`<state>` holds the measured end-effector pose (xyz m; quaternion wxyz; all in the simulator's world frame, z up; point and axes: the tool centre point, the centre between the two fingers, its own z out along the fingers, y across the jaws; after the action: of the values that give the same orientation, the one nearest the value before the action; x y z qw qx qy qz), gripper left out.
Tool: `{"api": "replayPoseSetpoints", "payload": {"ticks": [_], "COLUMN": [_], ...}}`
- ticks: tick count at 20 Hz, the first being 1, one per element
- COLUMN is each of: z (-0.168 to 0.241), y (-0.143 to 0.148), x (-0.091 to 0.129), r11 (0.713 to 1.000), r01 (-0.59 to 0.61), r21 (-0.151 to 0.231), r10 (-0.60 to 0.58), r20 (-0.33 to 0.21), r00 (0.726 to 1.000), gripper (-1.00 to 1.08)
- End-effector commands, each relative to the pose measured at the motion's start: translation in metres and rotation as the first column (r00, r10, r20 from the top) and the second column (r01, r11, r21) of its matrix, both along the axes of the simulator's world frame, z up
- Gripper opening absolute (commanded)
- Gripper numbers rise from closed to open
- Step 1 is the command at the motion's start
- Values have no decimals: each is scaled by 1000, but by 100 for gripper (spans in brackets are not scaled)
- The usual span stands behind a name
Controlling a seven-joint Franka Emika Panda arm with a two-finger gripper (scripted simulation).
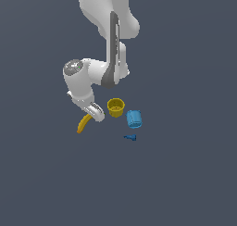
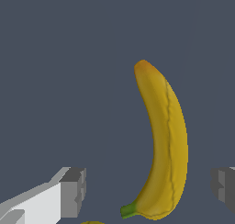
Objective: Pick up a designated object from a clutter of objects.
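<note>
The arm (image 1: 99, 58) enters from the top edge, its base cut off, and bends down over the clutter. The gripper (image 1: 95, 113) hides one end of the banana (image 1: 83, 124); its fingers (image 2: 72, 191) stand apart, straddling the stem end without touching. To the exterior view's right lie the cup (image 1: 115, 107), mug (image 1: 134, 119) and bolt (image 1: 130, 137).

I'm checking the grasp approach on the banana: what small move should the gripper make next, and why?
Probably lower straight down, then close. In the wrist view the open gripper has a finger on each side of the banana, near its stem end, with gaps on both sides.
</note>
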<state>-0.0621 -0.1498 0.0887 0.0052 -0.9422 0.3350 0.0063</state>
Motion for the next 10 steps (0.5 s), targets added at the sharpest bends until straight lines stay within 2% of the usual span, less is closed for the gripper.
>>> {"api": "replayPoseSetpoints", "payload": {"ticks": [1, 10], "z": [-9, -19], "y": [-9, -19], "x": [-7, -16], "r11": [999, 996], "r01": [40, 87], "r21": [-6, -13], "r10": [-40, -87], "r20": [4, 7], "r00": [999, 996], "gripper": [100, 100]}}
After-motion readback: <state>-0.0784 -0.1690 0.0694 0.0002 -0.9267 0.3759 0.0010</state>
